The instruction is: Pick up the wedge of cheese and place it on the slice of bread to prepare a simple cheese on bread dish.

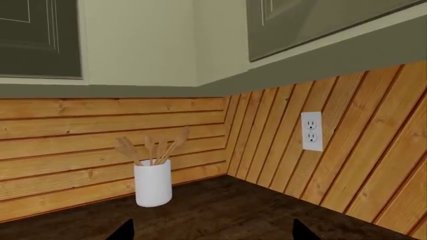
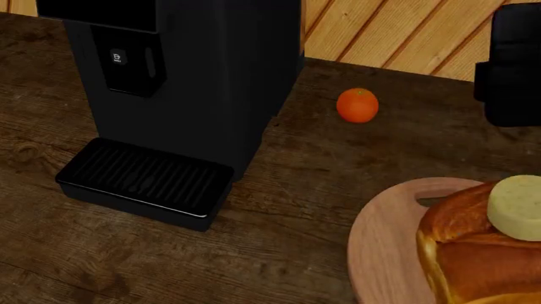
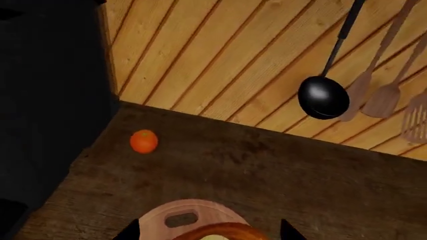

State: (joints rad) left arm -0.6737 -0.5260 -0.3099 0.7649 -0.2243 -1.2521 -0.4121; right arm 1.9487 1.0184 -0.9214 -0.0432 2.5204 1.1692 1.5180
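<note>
The wedge of cheese is a pale yellow puck lying flat on top of the slice of bread, a golden-brown loaf at the head view's lower right. In the right wrist view only the loaf's brown crust edge shows, with a sliver of cheese at the frame's bottom edge. My right gripper is open and empty, its two dark fingertips spread wide on either side of the loaf, above it. My left gripper is open and empty, over the dark counter in a wall corner, away from the food.
The loaf rests on a round pale wooden board with a handle slot. A small orange fruit lies behind it. A black coffee machine stands at the left. A white utensil holder, a hanging ladle and a black arm part also show.
</note>
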